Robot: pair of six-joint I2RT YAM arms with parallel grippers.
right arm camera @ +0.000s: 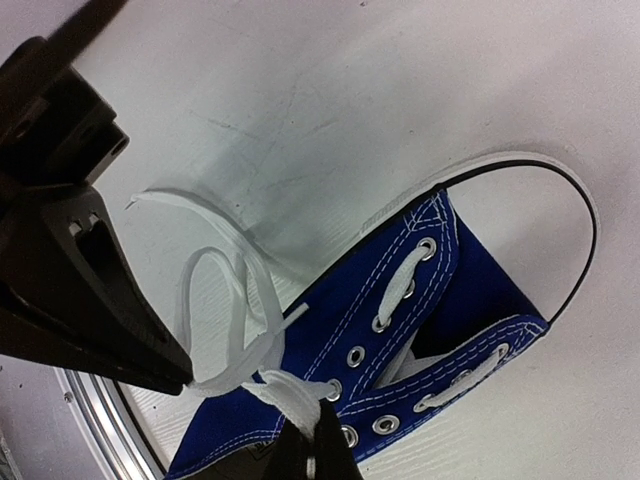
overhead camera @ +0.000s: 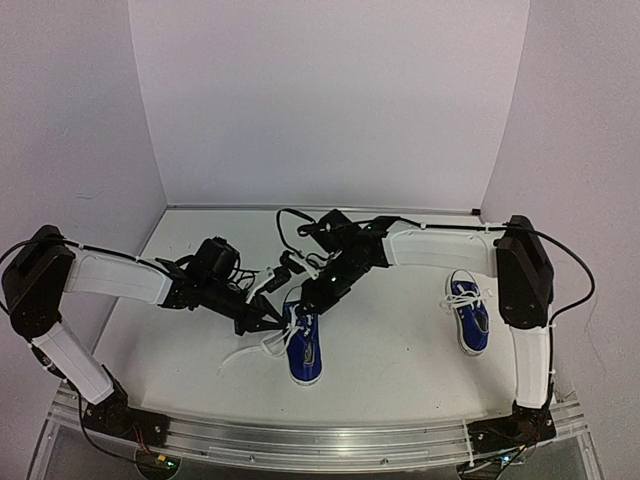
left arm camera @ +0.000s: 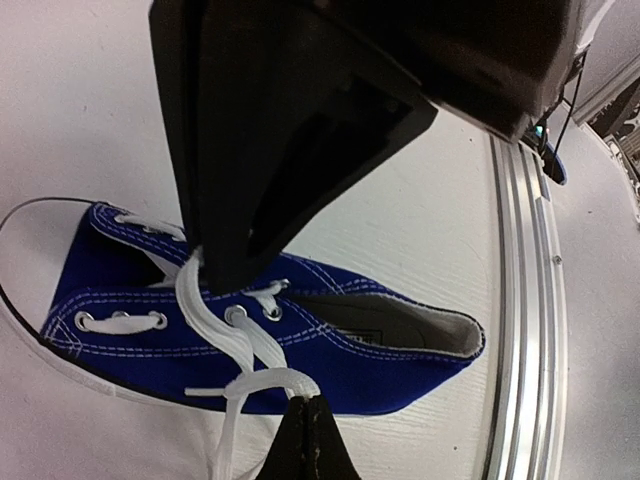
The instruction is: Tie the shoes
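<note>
Centre shoe (overhead camera: 303, 352) lies on the table (overhead camera: 400, 350) near its middle, a bit toward the near edge, heel facing near and the toe end under the arms. Blue canvas, white sole. Laces (left arm camera: 215, 320) are white and not tied; one strand is pulled up off the eyelets, a loop and a loose end lie on the table left of the shoe. Left tool (left arm camera: 303, 408), jaws together, is clamped on the laces at the side of the shoe. Right tool (right arm camera: 306, 428), jaws together too, pinches the laces just over the upper eyelets. The two tool tips sit close together. Second shoe (overhead camera: 470, 320) is well apart at right, beside the right arm, laces already tied in a bow.
</note>
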